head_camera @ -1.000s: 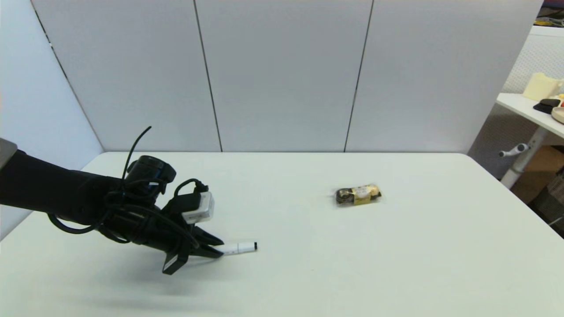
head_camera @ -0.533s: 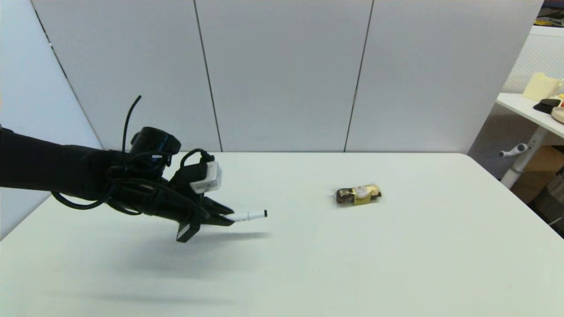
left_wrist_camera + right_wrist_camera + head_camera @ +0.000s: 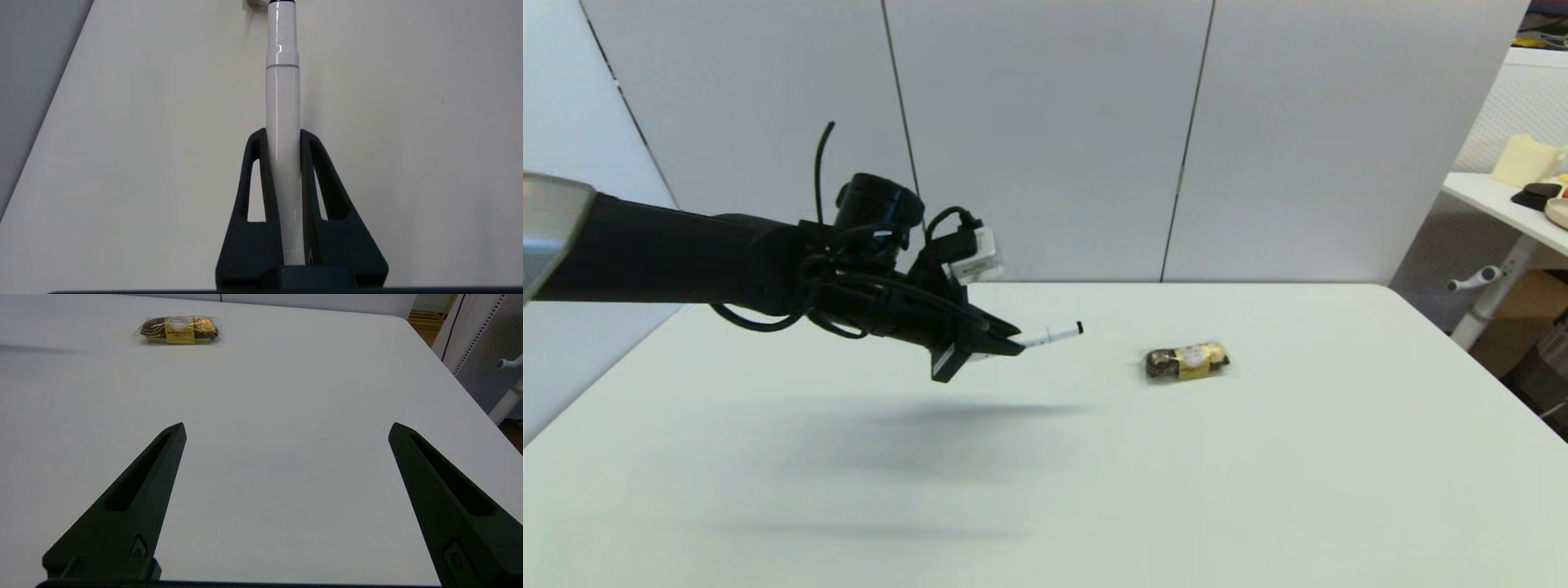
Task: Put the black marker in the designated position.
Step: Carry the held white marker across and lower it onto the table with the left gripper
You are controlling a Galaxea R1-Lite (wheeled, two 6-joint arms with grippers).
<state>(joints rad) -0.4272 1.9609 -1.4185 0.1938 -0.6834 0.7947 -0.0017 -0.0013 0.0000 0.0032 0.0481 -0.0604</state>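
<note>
- While it is clamped lengthwise between two black fingers, the black marker (image 3: 1055, 334) is carried in the air above the table (image 3: 1258, 490), clear of the surface, w/ a soft shadow seen on the tabletop below it.
- One marker is counted: white barrel, small black tip at the free end, pointed toward the robot's right and slightly up in the head view.
- In the left wrist view the black marker (image 3: 282, 122) is seen running straight out from between the finger pair, whose jaws are pressed against its barrel on both sides.
- The left gripper (image 3: 1005, 341) is reached out from the robot's left, approx. over the table's middle-left.
- One snack packet (image 3: 1187, 362), gold and brown, is lain flat on the table, to the right of the marker's tip and apart from it; the same snack packet (image 3: 178, 330) is shown in the right wrist view.
- The right gripper (image 3: 286, 430) is held low over bare white tabletop near the table's right side, jaws spread wide, nothing between them.
- Two grippers, one marker, one packet are counted in total.
</note>
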